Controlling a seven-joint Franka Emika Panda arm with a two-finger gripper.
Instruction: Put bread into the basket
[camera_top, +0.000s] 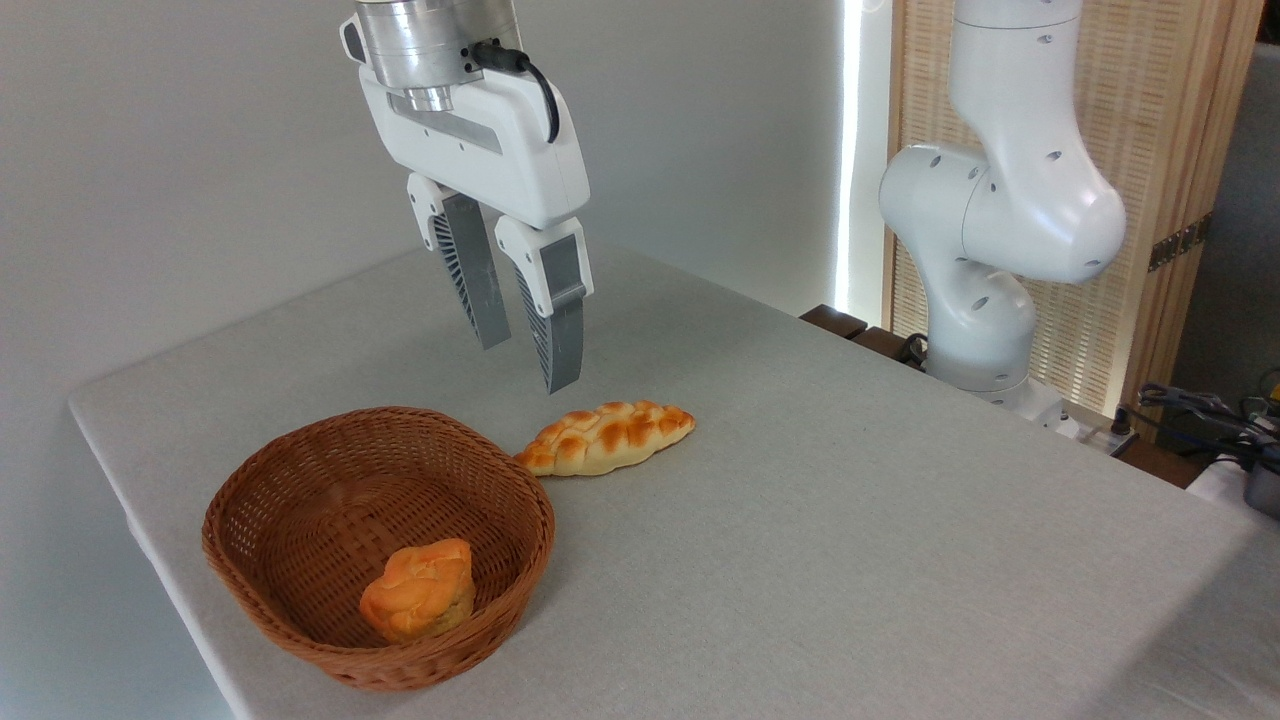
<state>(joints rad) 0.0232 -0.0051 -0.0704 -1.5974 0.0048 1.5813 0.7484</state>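
Bright, even daylight w/ blown-out strip of glare at window gap (852, 150) top right. Soft faint shadows on counter (800, 520). Focus sharp throughout; slight softness at far right edge clutter.

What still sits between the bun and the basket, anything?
Nothing visible. The orange bun already lies inside the wicker basket, toward its near side. The gripper hangs above with empty jaws, and the braided loaf lies outside on the table.
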